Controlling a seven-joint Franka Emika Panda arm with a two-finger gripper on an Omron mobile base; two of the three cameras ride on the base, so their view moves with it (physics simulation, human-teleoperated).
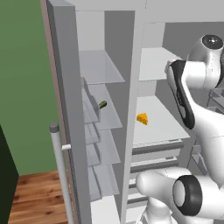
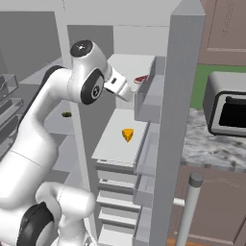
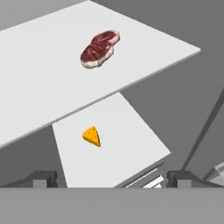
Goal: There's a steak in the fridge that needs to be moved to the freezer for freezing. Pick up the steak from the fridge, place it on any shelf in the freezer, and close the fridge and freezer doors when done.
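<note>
Hand view: steak (image 3: 99, 49) lies flat on the upper white shelf (image 3: 39, 74), upper centre of frame, long axis running lower left to upper right. Gripper (image 3: 112, 178) fingers apparently spread wide, holding nothing.

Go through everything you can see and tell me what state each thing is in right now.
steak: lying flat on upper fridge shelf, not held
cheese wedge: resting on the shelf below
green vegetable: on a freezer shelf
fridge door: open
freezer door: open
end effector: open, empty
</note>
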